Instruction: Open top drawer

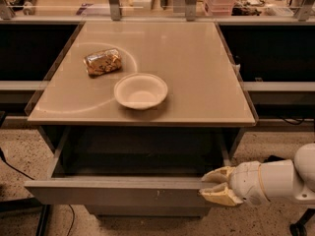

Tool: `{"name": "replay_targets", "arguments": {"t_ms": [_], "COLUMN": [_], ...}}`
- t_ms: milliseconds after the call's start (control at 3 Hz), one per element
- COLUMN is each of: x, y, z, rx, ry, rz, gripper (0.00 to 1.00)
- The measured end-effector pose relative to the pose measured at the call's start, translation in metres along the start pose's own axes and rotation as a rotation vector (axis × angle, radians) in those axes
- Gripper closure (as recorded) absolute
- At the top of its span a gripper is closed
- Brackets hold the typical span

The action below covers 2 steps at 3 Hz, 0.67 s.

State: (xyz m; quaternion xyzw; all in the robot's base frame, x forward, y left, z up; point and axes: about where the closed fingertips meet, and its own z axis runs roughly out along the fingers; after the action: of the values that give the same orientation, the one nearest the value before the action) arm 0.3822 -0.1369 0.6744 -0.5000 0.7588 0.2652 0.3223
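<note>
Hand (pixel 216 185) at 4 o'clock, its two tan fingers opening at the right end of the top drawer (pixel 113 193). The drawer stands pulled out beneath the worktop (pixel 197 63), at 6 o'clock: wide grey flat front, no handle, small pale marks right of centre, dark inside. A white bowl (pixel 141 90) sits on the worktop, a shiny packet (pixel 102 62) at its 10 o'clock.
</note>
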Motion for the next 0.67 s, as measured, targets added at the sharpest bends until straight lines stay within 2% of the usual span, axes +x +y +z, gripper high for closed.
{"name": "replay_targets", "arguments": {"t_ms": [333, 667], "x": [-0.005, -0.019], "y": [0.013, 0.013], "z": [-0.009, -0.017], "rx": [-0.019, -0.006], "ry": [0.000, 0.012], "rz": [-0.029, -0.078], "gripper": [0.12, 0.00]}}
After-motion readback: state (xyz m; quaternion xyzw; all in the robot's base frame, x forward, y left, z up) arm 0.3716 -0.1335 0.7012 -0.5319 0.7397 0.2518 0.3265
